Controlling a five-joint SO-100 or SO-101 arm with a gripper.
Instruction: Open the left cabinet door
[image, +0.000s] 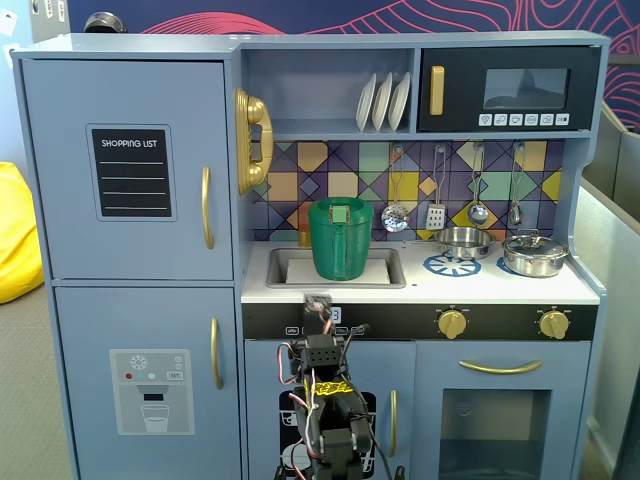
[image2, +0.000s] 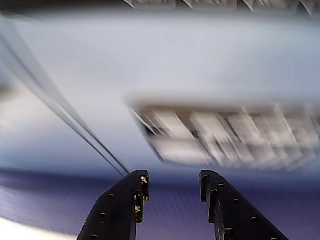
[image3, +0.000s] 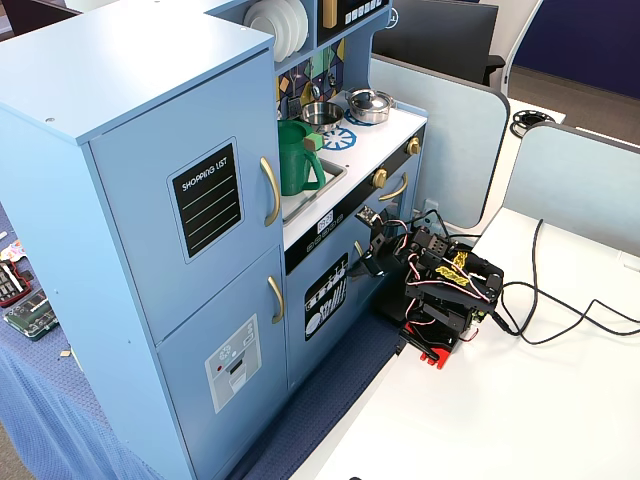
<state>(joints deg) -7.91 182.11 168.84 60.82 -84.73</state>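
The left cabinet door (image: 130, 170) is light blue with a black "SHOPPING LIST" panel (image: 131, 172) and a vertical gold handle (image: 207, 207). It is shut. It also shows in the other fixed view (image3: 190, 215), as does its handle (image3: 270, 190). My gripper (image: 320, 308) is raised in front of the black control strip under the sink, well right of and below that handle. It shows in the other fixed view (image3: 368, 228) too. In the wrist view the gripper (image2: 172, 182) is open and empty, facing a blurred light-blue surface.
A lower blue door with an ice-dispenser graphic (image: 152, 390) sits below the task door. A green pitcher (image: 342, 238) stands in the sink. The small dish-rack door (image3: 325, 297) is behind my arm. Cables (image3: 560, 310) lie on the white table.
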